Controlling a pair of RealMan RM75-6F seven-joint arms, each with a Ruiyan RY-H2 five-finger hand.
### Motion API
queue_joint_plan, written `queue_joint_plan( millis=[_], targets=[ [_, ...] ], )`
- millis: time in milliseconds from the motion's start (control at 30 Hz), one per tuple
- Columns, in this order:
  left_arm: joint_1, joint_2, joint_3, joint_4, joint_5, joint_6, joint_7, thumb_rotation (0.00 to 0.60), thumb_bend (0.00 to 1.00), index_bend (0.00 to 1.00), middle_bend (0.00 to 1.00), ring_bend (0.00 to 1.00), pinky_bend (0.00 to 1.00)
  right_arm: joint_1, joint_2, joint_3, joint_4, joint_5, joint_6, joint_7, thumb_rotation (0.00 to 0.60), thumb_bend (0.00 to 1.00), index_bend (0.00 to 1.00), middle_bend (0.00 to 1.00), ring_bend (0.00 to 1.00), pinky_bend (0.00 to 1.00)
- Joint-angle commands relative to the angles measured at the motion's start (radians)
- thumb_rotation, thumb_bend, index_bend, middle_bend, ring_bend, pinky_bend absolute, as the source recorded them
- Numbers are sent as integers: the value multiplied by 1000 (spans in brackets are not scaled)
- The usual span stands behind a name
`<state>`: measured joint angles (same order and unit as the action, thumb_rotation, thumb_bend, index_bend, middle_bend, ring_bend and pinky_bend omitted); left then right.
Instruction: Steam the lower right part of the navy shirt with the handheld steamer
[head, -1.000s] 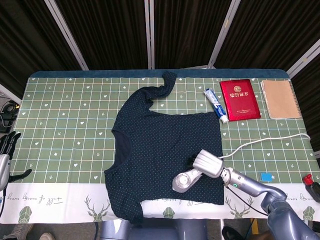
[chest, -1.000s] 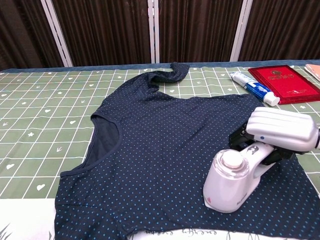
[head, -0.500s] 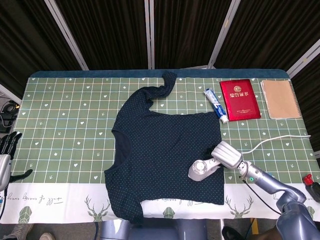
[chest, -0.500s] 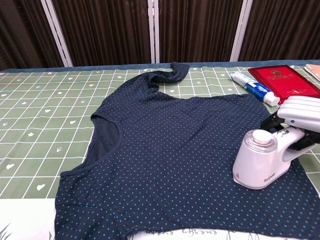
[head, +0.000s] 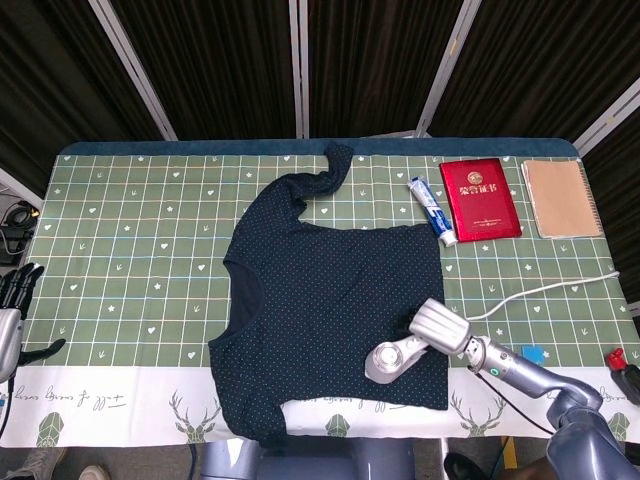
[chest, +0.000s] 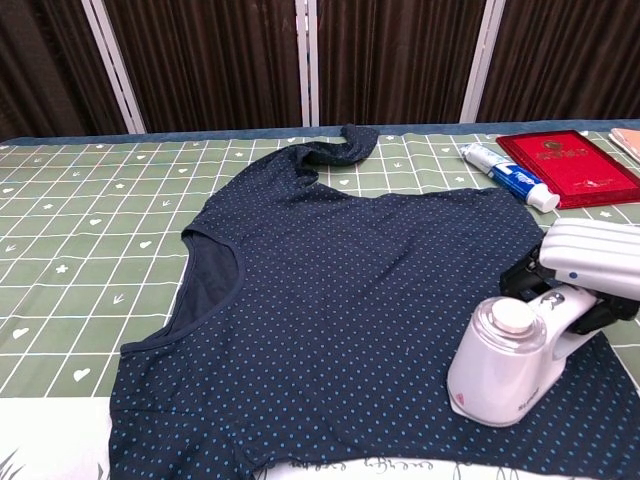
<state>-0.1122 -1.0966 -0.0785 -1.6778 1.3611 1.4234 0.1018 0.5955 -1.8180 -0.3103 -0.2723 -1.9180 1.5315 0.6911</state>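
Observation:
The navy dotted shirt lies flat in the middle of the table, neck to the left. My right hand grips the handle of the white handheld steamer, whose head rests on the shirt's lower right part near the hem. A white cord trails from the steamer toward the right table edge. My left hand hangs off the table's left edge, fingers spread and holding nothing.
A toothpaste tube, a red booklet and a tan notebook lie at the back right. A small blue item and a red item sit near the right front edge.
The steamer swung right across the shirt's lower edge, then came back a little to the left and nearer that edge. The left hand stayed still.

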Motion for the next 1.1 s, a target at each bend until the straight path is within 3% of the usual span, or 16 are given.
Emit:
queue_joint_plan(
  millis=[33,367,1100],
  targets=[
    [0,0,0,0,1,0,0,600,0,0,0,0,0,-4,-4,-14,-7,-15,16,-6,600,611,778,645,679,928],
    [0,-2,2,1,2,-1,3,600,0,0,0,0,0,-9,2,-43,-36,-51,70,-22,600,611,778,645,679,928],
    [-1,-6,3,-2,3,2,15,600,0,0,0,0,0,-89,60,41,84,73,-46,59,600,612,778,645,679,928]
  ],
)
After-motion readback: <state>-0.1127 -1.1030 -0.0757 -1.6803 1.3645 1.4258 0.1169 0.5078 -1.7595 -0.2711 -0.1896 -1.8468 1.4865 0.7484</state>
